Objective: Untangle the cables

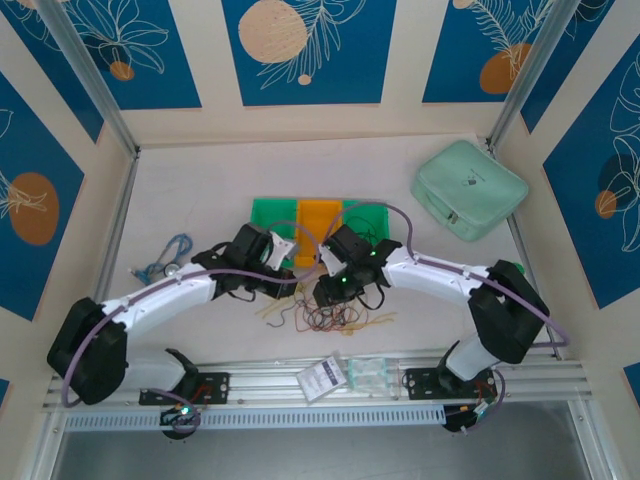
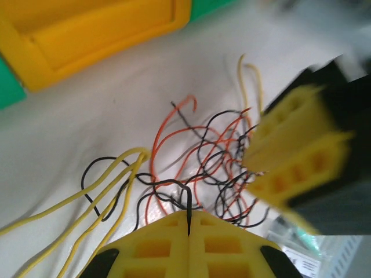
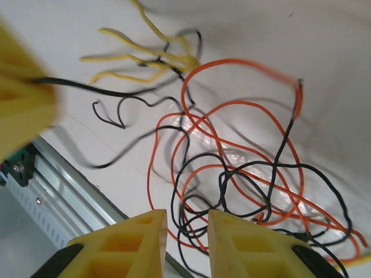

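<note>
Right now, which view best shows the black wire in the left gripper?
Left wrist: the black wire sits pinched in the shut left gripper. Right wrist shows it trailing from that blurred gripper; top external, a tiny tangle.

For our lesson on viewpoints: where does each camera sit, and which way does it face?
Top: above and behind, looking down at the table; left arm and right arm show.
Left wrist: looks along its own fingers, shut on a black cable.
Right wrist: looks down past its open fingers at the cables.
Shared: both wrist views show the tangle and the other arm's fingers.
</note>
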